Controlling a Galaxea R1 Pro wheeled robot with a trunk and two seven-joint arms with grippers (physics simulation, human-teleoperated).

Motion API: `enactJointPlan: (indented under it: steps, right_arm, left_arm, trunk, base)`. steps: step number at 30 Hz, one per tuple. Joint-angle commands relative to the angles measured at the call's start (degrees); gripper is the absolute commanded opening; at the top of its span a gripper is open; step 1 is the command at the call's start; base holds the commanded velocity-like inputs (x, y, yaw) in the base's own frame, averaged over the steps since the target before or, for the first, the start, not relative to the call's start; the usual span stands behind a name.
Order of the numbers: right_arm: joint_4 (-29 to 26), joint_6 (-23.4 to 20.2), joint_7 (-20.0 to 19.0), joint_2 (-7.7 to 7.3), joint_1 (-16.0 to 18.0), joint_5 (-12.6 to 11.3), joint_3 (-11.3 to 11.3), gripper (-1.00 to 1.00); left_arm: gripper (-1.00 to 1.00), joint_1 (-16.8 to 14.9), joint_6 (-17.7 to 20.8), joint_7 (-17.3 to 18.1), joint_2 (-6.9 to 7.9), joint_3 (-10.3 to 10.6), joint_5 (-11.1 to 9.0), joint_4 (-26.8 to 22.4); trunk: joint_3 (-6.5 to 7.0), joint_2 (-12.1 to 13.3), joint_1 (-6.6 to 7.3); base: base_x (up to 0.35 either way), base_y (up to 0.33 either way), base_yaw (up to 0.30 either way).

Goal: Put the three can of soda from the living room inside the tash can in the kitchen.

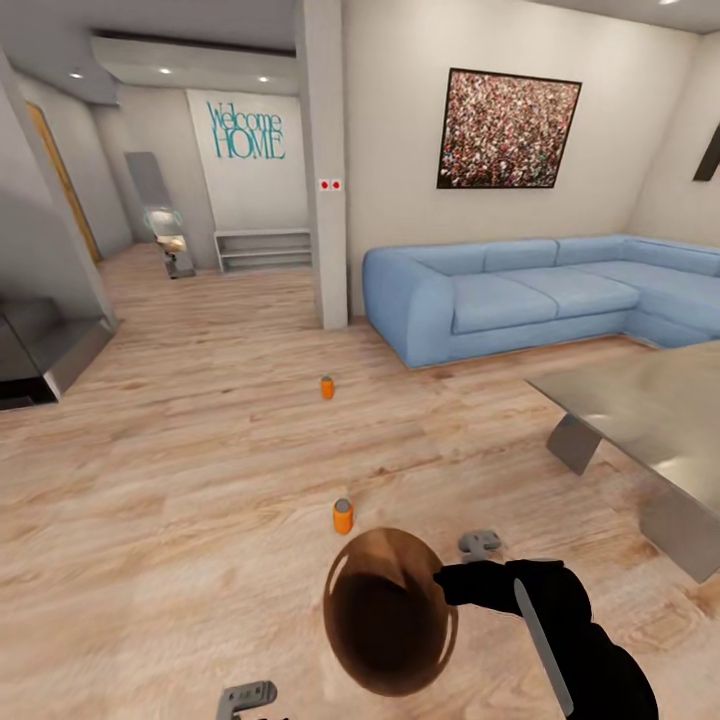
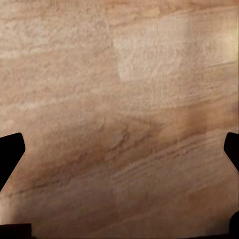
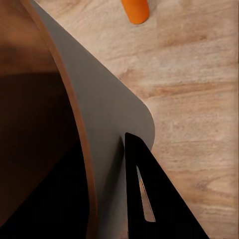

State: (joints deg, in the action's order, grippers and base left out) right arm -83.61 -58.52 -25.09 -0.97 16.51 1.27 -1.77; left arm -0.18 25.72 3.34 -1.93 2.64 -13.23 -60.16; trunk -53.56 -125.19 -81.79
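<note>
You are in the living room, looking across a pale wood floor (image 1: pixel 180 480). At the far left a dark low unit (image 1: pixel 40 355) juts into view beside the hallway. The floor between it and the pillar (image 1: pixel 325 160) lies open, running back to the shelf (image 1: pixel 262 248) under the "Welcome HOME" wall.

Your left gripper (image 1: pixel 247 698) shows at the bottom edge of the head view; in the left wrist view its fingertips (image 2: pixel 11 149) sit at opposite sides of the frame, so the jaws stand wide with bare floor between them.

One orange can (image 1: pixel 327 387) stands upright on open floor, out from the pillar's foot. A second orange can (image 1: pixel 343 516) stands upright nearer you, just beyond the bin's rim.

The bin (image 1: pixel 390 610) hangs tilted, its glossy brown inside facing you. Your right gripper (image 1: pixel 455 580) pinches its rim on the right side; the right wrist view shows one finger (image 3: pixel 149 199) flat against the bin's outer wall (image 3: pixel 107 129), the nearer can (image 3: pixel 135 10) on the floor beyond.

Right of that, the grey table (image 1: pixel 650 420) thrusts a corner toward the cans, with a floor strip between it and the blue sofa (image 1: pixel 530 295).
</note>
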Motion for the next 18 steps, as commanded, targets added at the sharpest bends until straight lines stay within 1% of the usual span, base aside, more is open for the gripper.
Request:
enactJointPlan:
  steps: [1,18]
  right_arm:
    - [0.0,-0.29,-0.23,0.05,0.02,-1.62,-0.07,-1.0]
    - [0.12,-0.02,-0.16,0.03,0.02,-1.54,-0.02,-1.0]
  left_arm:
    - [1.0,0.0,-0.04,0.04,-0.02,0.0,0.03,0.18]
    - [1.0,0.0,-0.14,0.12,-0.07,0.07,0.05,0.31]
  trunk:
    - [0.01,0.0,0.0]
    - [0.01,0.0,0.0]
  base:
    - [0.338,0.0,0.0]
    - [0.338,0.0,0.0]
